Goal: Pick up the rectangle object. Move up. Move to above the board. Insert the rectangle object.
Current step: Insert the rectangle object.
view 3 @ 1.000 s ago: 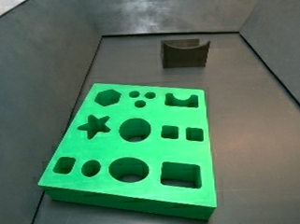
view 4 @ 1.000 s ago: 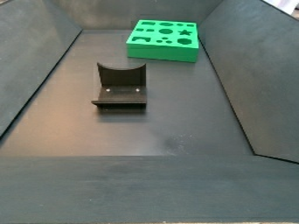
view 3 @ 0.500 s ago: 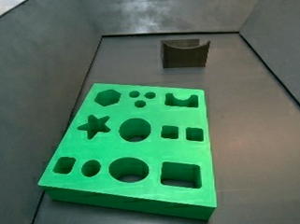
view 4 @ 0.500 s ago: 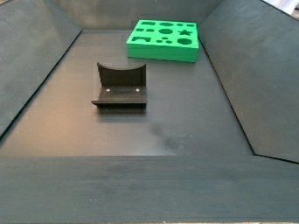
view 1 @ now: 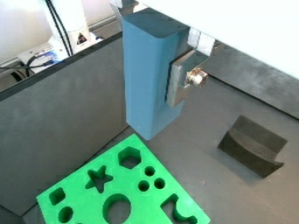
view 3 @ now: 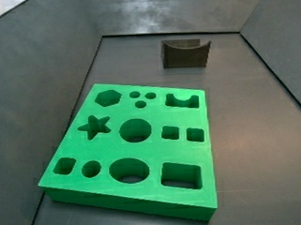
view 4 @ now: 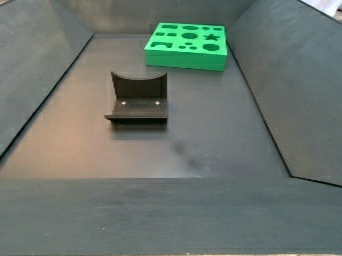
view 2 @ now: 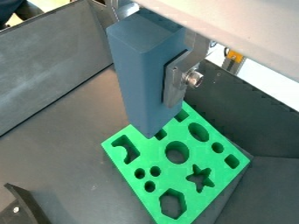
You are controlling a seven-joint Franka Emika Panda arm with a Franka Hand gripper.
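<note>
In both wrist views my gripper [view 1: 156, 87] [view 2: 147, 83] is shut on the rectangle object [view 1: 145, 52] [view 2: 133, 66], a tall light-blue block held upright. One silver finger [view 1: 179, 80] [view 2: 176, 79] presses flat against its side; the opposite finger is hidden behind the block. The block hangs well above the floor, its lower end over the near edge of the board [view 1: 87, 203] [view 2: 230, 164], a bright green slab with many shaped holes. Both side views show the board [view 3: 120, 202] [view 4: 187, 62] lying flat, but neither gripper nor block appears in them.
The dark fixture [view 4: 138, 97] [view 3: 184, 52] with a curved notch stands on the floor apart from the board, also visible in both wrist views [view 1: 253, 144] [view 2: 17, 206]. Sloping dark walls [view 4: 40, 90] enclose the floor on all sides.
</note>
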